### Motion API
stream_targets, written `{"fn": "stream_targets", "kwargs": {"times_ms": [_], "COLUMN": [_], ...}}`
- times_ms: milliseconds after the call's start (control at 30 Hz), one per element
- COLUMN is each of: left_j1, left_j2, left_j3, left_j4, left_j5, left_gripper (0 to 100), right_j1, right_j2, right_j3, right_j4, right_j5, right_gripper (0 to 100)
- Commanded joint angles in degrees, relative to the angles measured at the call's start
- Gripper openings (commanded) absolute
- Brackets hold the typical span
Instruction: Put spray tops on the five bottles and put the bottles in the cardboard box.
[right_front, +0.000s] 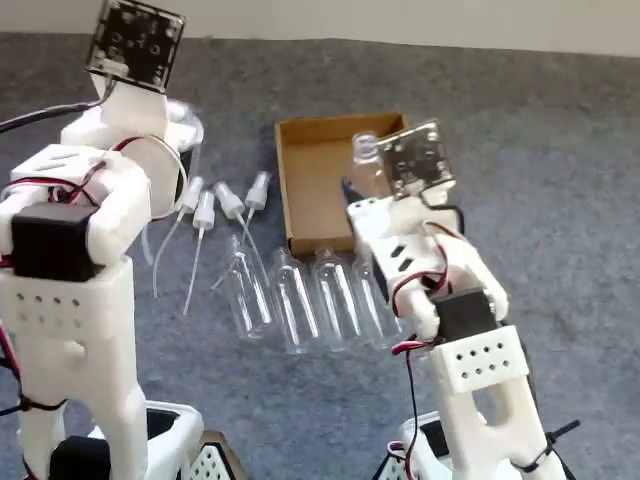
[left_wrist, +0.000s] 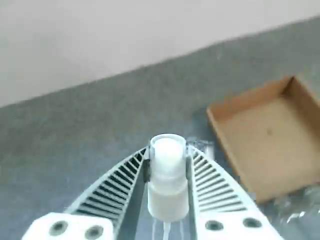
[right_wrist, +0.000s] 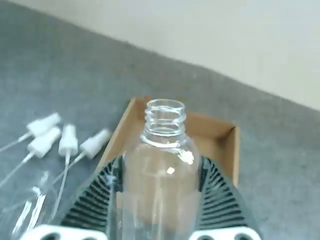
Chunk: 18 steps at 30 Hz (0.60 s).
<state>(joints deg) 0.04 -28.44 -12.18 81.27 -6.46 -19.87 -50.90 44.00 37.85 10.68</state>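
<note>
Left claw (left_wrist: 167, 155) is narrow, clamped on a white spray top (left_wrist: 167, 187). The top sits right between the fingertips, its cap end poking out past them and its thin tube running back toward the wrist, so its long axis runs along the claw.

Right claw (right_wrist: 161, 167) is about as narrow and grips a clear bottle (right_wrist: 165, 145) by the body. The open threaded neck sticks out beyond the fingertips with no top on it, and its long axis also runs along the claw. In the high view we see that neck over the cardboard box (right_front: 315, 180).

The box sits open on the grey surface (right_front: 560, 200), between the two arms and toward the far side.

Four bottles (right_front: 315, 295) lie on their sides in a row just on the near side of the box. They lie roughly parallel, necks toward the box.

Four loose spray tops (right_front: 225, 200) lie just left of the box, heads toward the far side and tubes trailing back toward the arms.
</note>
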Motion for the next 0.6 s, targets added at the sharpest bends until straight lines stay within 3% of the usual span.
{"fn": "stream_targets", "kwargs": {"times_ms": [0, 100, 233, 367, 567], "left_j1": [4.7, 7.8, 15.3, 22.0, 29.0], "left_j2": [-0.6, -0.6, -0.5, -0.1, 0.0], "left_j3": [-8.4, -11.8, -13.8, -13.8, -13.8], "left_j4": [0.4, 0.0, -2.5, -8.4, -15.3], "left_j5": [4.1, 6.6, 8.7, 8.7, 8.6], "left_gripper": [4, 4, 4, 4, 4], "right_j1": [-2.2, -2.2, -2.2, -4.4, -5.5], "right_j2": [-2.1, -2.1, -3.6, -13.8, -31.2], "right_j3": [1.0, 1.4, 7.2, 20.2, 34.0], "right_j4": [3.3, 2.7, -6.8, -17.2, -18.3], "right_j5": [-0.1, -0.4, -4.7, -4.7, -4.5], "right_gripper": [0.5, 0.5, 0.5, 0.4, 0.4]}}
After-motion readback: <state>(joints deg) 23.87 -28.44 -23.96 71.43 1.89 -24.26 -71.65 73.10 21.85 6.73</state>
